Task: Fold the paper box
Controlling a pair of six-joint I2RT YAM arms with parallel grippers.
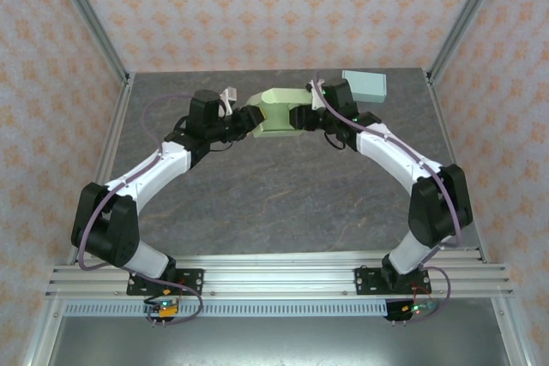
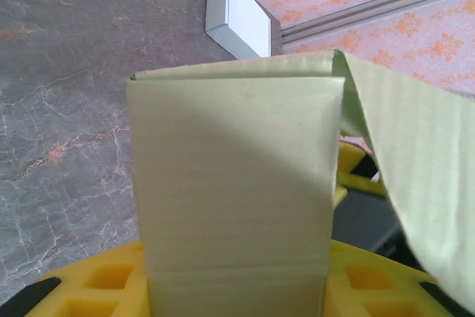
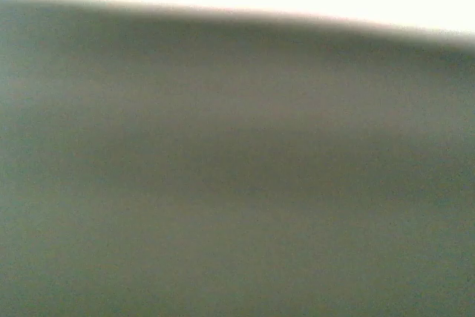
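Holding: the left gripper (image 1: 249,119) meets the box (image 1: 276,111) at its left end. In the wrist view a green wall (image 2: 234,183) rises from between the yellow pads (image 2: 104,280), so the jaws look partly open, pinching that wall.
Why: the pinch, I judge, steadies the half-formed shell so the other arm can work a panel.
Right gripper (image 1: 300,116): it is against the box's right side, but its wrist view is too blurred to tell whether it is open or clamped.
Box place: far middle of the table (image 1: 283,203), between the two grippers.
Flap (image 2: 415,176): loose, slanting away from the wall's top right corner, not yet folded in.
Grey box (image 1: 364,85): far right corner, apart from the green one.
Writing: none readable, and no brand or label on either box.
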